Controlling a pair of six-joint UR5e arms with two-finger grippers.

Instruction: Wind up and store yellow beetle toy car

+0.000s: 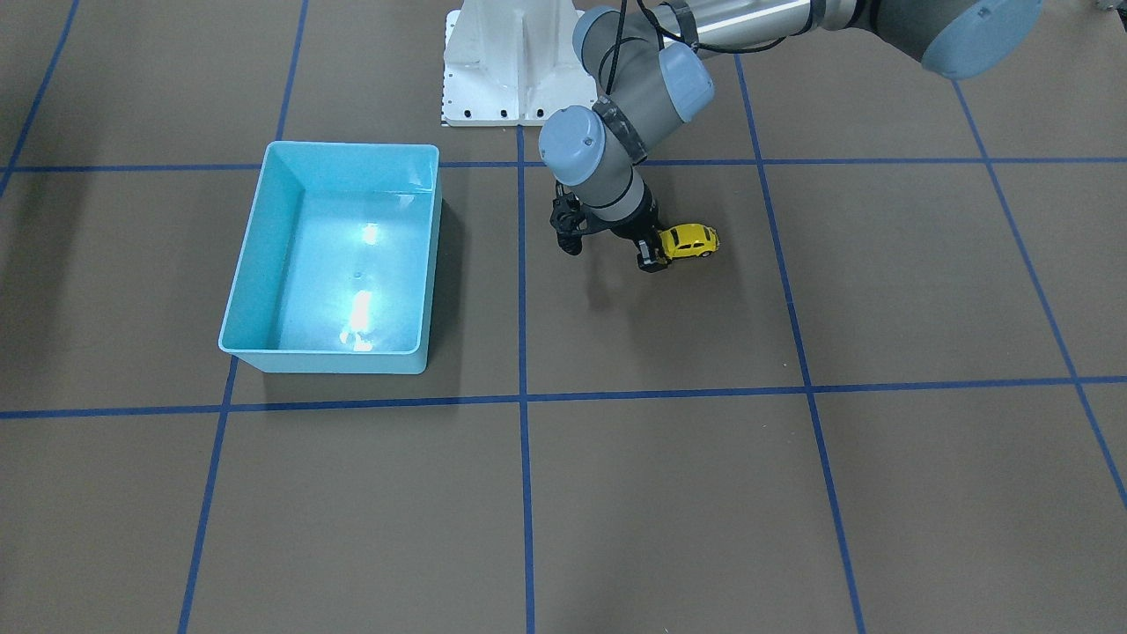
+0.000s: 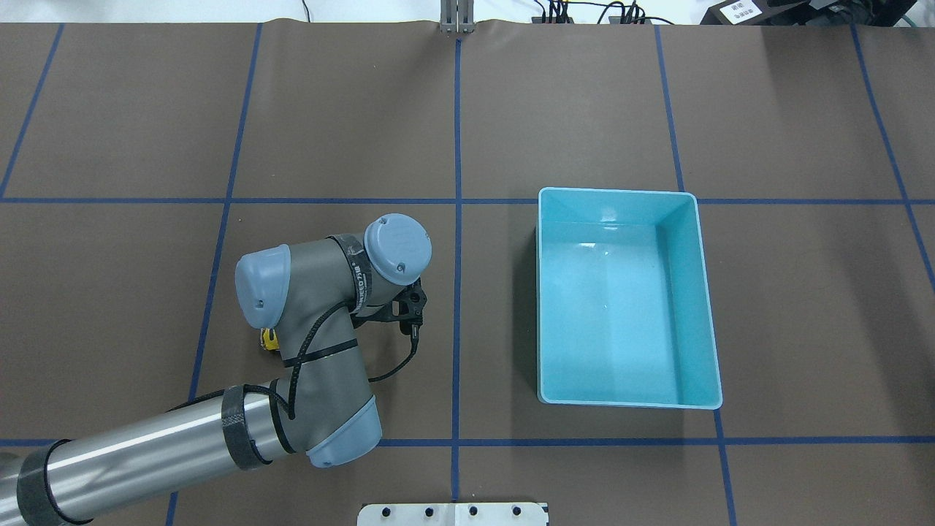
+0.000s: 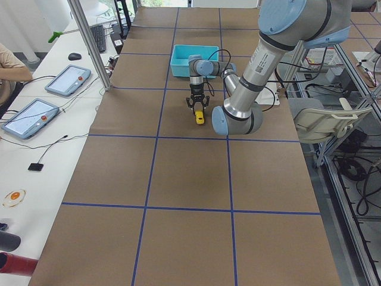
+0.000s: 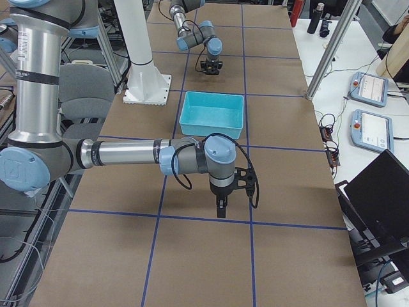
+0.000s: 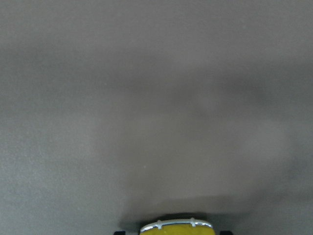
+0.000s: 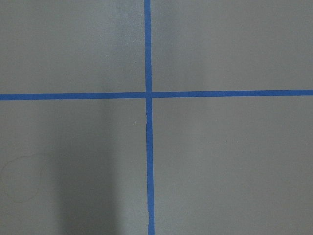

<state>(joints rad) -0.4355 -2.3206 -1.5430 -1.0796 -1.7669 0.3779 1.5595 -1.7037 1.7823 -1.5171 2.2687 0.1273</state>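
Exterior front-facing view puts the left end effector right down at table level, pointing down at a slant against one end of the yellow beetle toy car. From where I stand its fingers line up one behind the other, so I cannot tell whether they are spread or clamped on the car. The car sits on its wheels and sticks out from the end effector toward the robot's left. In the left wrist view only its chrome bumper shows at the bottom edge, with bare brown table beyond.

Blue tape lines box the car into one grid cell, and it is well away from every table edge. Across the centre line, toward the robot's right, stands the light-blue bin, open-topped and well apart from the car, with clear table between them.

The right end effector hangs tip-down over a tape crossing past the bin; I cannot tell whether it is spread or closed.
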